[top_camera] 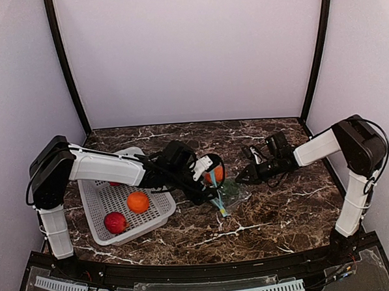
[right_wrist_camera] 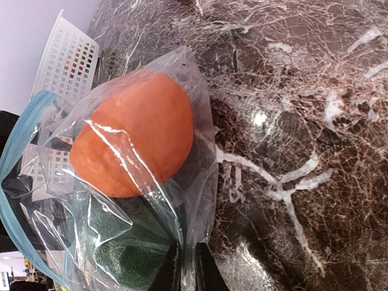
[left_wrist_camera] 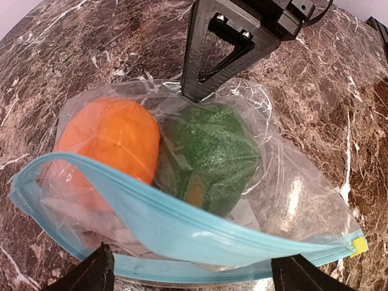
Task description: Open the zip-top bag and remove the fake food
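Observation:
The zip-top bag (top_camera: 228, 194) lies on the marble table with its blue zip mouth (left_wrist_camera: 182, 227) gaping toward my left wrist camera. Inside it are a round orange (left_wrist_camera: 109, 136) and a dark green piece (left_wrist_camera: 212, 154); both also show in the right wrist view, the orange (right_wrist_camera: 136, 133) above the green piece (right_wrist_camera: 124, 260). My left gripper (left_wrist_camera: 200, 270) is open, its fingers (left_wrist_camera: 97, 273) wide apart either side of the lower zip lip. My right gripper (right_wrist_camera: 189, 270) is shut on the bag's closed far edge; it shows in the top view (top_camera: 245, 177) and the left wrist view (left_wrist_camera: 195, 90).
A white perforated basket (top_camera: 93, 196) stands at the left, holding an orange (top_camera: 138, 202), a round red piece (top_camera: 115, 222) and a red bit (top_camera: 113, 183) half hidden under my left arm. The basket's corner also shows in the right wrist view (right_wrist_camera: 63, 54).

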